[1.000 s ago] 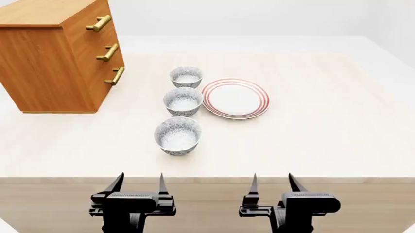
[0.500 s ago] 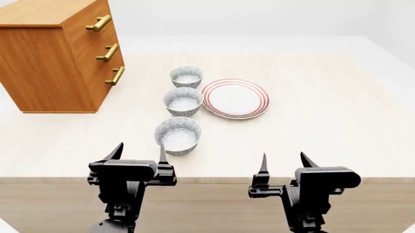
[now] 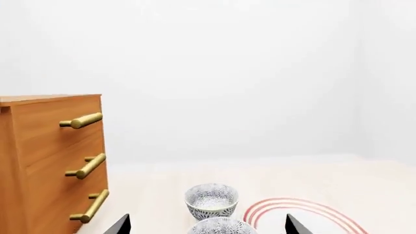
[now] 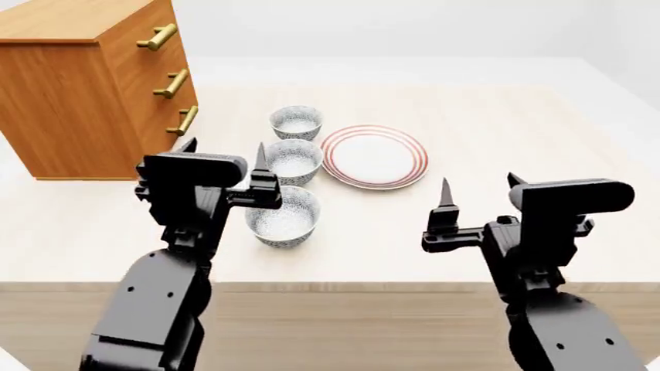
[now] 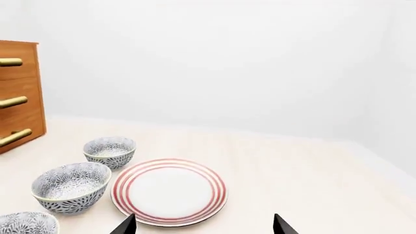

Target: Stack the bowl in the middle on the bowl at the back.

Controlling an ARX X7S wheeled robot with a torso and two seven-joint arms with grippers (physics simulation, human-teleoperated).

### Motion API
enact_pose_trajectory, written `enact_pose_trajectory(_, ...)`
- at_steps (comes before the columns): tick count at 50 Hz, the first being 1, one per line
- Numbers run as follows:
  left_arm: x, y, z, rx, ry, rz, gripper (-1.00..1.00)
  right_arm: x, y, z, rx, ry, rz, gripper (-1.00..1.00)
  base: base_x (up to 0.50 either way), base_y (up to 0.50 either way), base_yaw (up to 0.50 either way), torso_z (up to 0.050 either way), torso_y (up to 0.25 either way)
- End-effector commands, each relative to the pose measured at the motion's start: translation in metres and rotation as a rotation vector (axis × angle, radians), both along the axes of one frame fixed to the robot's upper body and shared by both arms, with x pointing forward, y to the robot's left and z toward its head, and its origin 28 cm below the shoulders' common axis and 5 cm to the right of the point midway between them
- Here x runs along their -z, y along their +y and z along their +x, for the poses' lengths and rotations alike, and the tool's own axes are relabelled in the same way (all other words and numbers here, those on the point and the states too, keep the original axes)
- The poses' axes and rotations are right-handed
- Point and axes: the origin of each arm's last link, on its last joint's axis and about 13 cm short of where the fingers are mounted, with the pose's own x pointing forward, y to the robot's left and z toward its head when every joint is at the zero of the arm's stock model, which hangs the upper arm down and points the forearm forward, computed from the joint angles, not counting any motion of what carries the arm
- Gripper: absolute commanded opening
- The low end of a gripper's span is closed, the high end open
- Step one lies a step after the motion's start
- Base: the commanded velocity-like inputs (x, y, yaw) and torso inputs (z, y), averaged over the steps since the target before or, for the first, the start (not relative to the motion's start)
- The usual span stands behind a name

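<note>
Standing in a row on the pale wooden table (image 4: 495, 139) are three identical speckled grey-and-white bowls, running from near to far. The bowl in the middle (image 4: 292, 161) sits upright just beside the red-ringed white plate (image 4: 373, 156), which lies to its right. The bowl at the back (image 4: 296, 121) stands a little farther away, apart from the middle one and empty. The nearest bowl (image 4: 281, 217) is partly hidden behind the left arm. A wooden chest of drawers (image 4: 88, 85) with brass handles stands at the far left of the table.

The left gripper (image 4: 219, 158) is raised over the table, left of the bowl row, its jaws spread wide with nothing between them. The right gripper (image 4: 478, 187) hangs in the air to the right of the plate, well apart from every bowl, its jaws likewise spread and holding nothing.

From the right wrist view, the middle bowl (image 5: 71, 187) and back bowl (image 5: 110, 151) both sit left of the plate (image 5: 169, 190)
</note>
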Motion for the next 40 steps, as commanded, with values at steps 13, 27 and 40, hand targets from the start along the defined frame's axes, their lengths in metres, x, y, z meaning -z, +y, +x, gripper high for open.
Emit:
enact_pose_trajectory(13, -0.072, 0.010, 0.050, 0.042, 0.073, 0.093, 1.00, -0.085, -0.026, 0.037, -0.039, 0.009, -0.036, 1.00, 0.00, 0.00, 0.00, 0.000, 0.000)
enact_pose_trajectory(27, -0.098, 0.012, 0.063, 0.021, 0.102, 0.128, 1.00, -0.113, -0.032, 0.048, -0.040, 0.066, -0.019, 1.00, 0.06, 0.00, 0.00, 0.000, 0.000)
enact_pose_trajectory(40, -0.122, 0.014, 0.067, 0.022, 0.102, 0.181, 1.00, -0.134, -0.033, 0.052, -0.045, 0.058, -0.042, 1.00, 0.41, 0.00, 0.00, 0.000, 0.000)
